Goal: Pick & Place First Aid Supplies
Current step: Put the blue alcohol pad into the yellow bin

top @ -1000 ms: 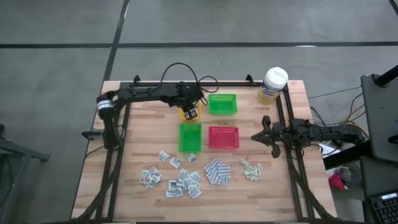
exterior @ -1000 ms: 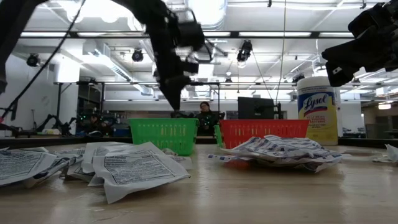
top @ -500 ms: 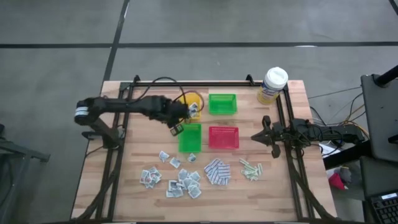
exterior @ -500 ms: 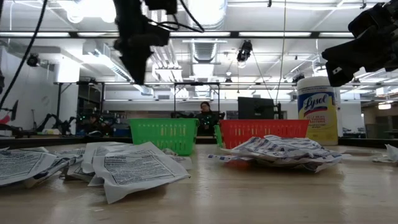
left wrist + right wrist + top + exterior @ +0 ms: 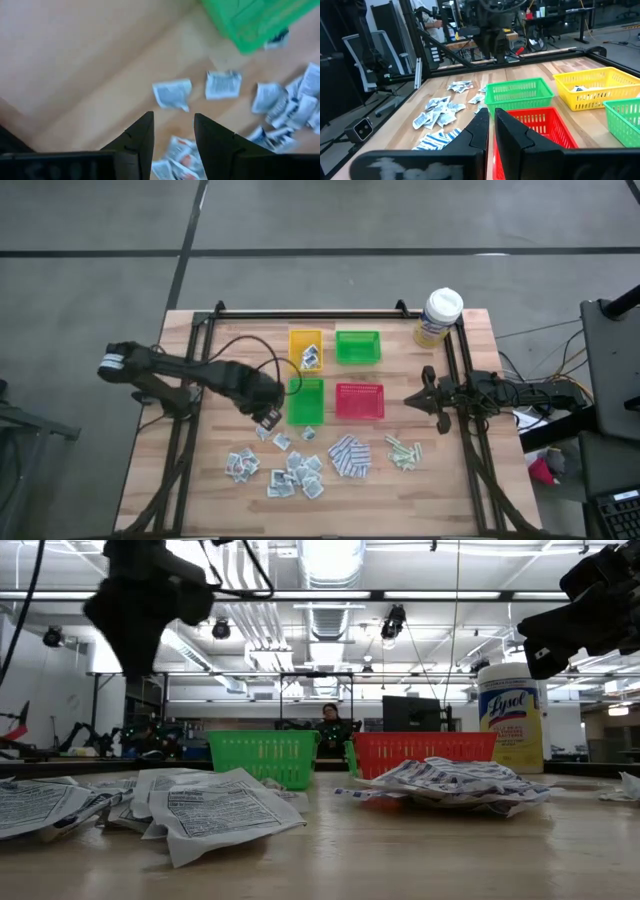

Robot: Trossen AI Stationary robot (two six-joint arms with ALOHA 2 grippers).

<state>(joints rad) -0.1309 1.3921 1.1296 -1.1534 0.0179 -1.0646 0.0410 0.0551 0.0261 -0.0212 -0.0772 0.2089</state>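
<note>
White-grey sachets (image 5: 285, 465) lie in a loose heap flat on the table's near left. Blue-and-white pads (image 5: 349, 455) and pale green strips (image 5: 403, 451) lie to their right. Sachets lie in the yellow tray (image 5: 295, 340). My left gripper (image 5: 268, 417) is open and empty, up in the air just left of the near green tray (image 5: 306, 401). It looks down on two single sachets (image 5: 172, 94) and the heap. My right gripper (image 5: 412, 400) is shut and empty at the table's right side, beside the red tray (image 5: 359, 401).
A second green tray (image 5: 357, 346) stands right of the yellow one at the far middle. A yellow canister with a white lid (image 5: 437, 317) stands at the far right corner. Black frame rails run along the table's left, right and far sides. A person sits in the room behind (image 5: 328, 725).
My left gripper has gone from over the yellow tray toward the table's near edge and left, ending beside the near green tray above the loose sachets. Sachets now show in the yellow tray where the gripper stood.
</note>
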